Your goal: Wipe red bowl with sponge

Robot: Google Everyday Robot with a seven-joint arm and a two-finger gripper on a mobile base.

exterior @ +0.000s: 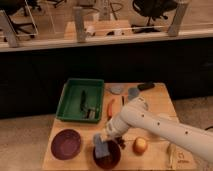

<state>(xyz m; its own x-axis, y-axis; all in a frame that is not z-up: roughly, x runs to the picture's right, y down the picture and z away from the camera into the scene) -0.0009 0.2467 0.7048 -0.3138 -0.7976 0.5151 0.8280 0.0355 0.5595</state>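
The red bowl (114, 159) sits at the front edge of the wooden table, right of the purple dish (66, 144). My gripper (102, 142) reaches down from the right over the bowl's left part and is shut on the blue-grey sponge (102, 149). The sponge is inside the bowl, pressed against its left inner side. My white arm (150, 122) crosses the table from the right and hides part of the surface behind the bowl.
A green tray (70, 102) with utensils stands at the back left. An orange carrot (110, 106) lies beside it. A yellow round fruit (140, 145) is right of the bowl. A blue-grey cup (133, 92), a grey item (116, 89) and a dark object (146, 86) sit at the back.
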